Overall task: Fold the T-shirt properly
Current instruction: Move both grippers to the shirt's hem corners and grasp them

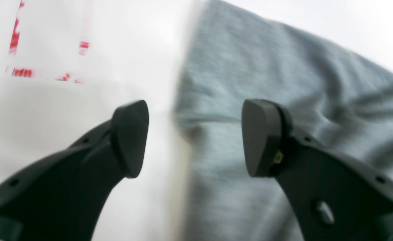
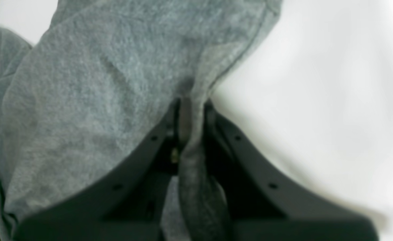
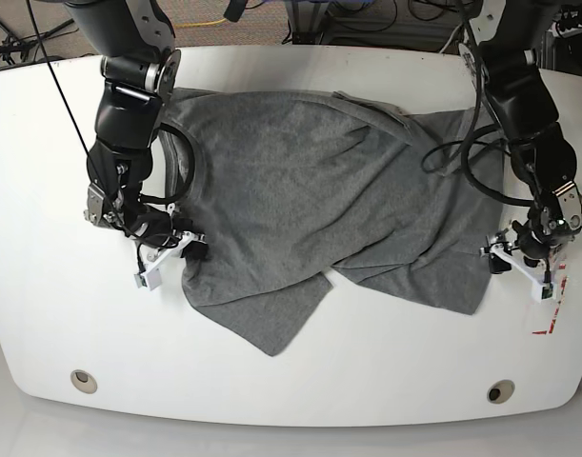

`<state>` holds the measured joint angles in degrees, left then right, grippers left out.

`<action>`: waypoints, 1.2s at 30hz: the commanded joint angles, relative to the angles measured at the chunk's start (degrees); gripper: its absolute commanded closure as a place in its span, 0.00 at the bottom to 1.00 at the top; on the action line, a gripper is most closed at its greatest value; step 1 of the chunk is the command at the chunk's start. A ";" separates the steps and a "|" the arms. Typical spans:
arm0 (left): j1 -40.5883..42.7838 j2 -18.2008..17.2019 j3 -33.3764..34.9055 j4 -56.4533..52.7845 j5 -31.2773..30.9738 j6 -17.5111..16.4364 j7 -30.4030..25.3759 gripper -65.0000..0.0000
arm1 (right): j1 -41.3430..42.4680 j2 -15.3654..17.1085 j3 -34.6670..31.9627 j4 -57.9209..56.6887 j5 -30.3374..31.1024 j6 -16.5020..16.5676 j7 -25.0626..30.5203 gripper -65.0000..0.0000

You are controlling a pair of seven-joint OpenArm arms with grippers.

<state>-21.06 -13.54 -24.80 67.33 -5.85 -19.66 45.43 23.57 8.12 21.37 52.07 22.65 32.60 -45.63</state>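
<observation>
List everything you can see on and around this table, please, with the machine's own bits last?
T-shirt: one, heather grey, spread rumpled across the middle of the table.
Table: one, white, rounded corners, under everything.
Table holes: two, round, near the front edge.
Red markings: a few, by the table's edge near the left gripper.
Cables: several, on the floor behind the table.
Right gripper: one, black, shut on the T-shirt's edge.
Left gripper: one, black, open over the T-shirt's edge.
</observation>
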 commanded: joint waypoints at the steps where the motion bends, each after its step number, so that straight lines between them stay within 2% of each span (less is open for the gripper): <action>1: -4.04 -3.12 -0.04 -5.48 -0.97 -0.25 -3.28 0.37 | 1.53 0.36 -0.05 0.89 0.86 0.41 0.48 0.96; 7: -7.47 -5.76 0.14 -17.35 -1.14 -1.48 -8.55 0.37 | 1.53 0.36 -0.05 0.89 0.86 0.41 0.48 0.96; 13: -10.46 -5.58 0.14 -24.47 -1.14 -11.59 -9.17 0.37 | 1.53 0.36 -0.05 0.89 0.86 0.41 0.48 0.96; 17: -11.78 -5.23 0.05 -27.90 -1.14 -13.70 -9.17 0.37 | 1.53 0.36 -0.05 0.89 0.86 0.41 0.48 0.96; 21: -11.78 -3.03 0.05 -28.69 -1.23 -15.20 -8.99 0.37 | 1.61 0.36 -0.05 0.89 0.86 0.41 0.48 0.96; 26: -11.69 -2.77 0.05 -28.87 -1.23 -20.12 -7.50 0.37 | 1.61 0.36 -0.05 0.89 0.86 0.41 0.48 0.96; 35: -11.60 -1.98 0.31 -29.13 -4.13 -20.34 -5.74 0.38 | 1.44 0.36 -0.05 0.89 0.86 0.41 0.40 0.96; 36: -11.60 -1.98 0.31 -29.13 -4.13 -20.34 -5.83 0.42 | 1.44 0.36 -0.05 0.89 0.86 0.41 0.40 0.96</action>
<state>-31.55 -15.31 -24.69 37.91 -10.15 -39.92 38.33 23.57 7.94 21.32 52.05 22.72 32.60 -45.63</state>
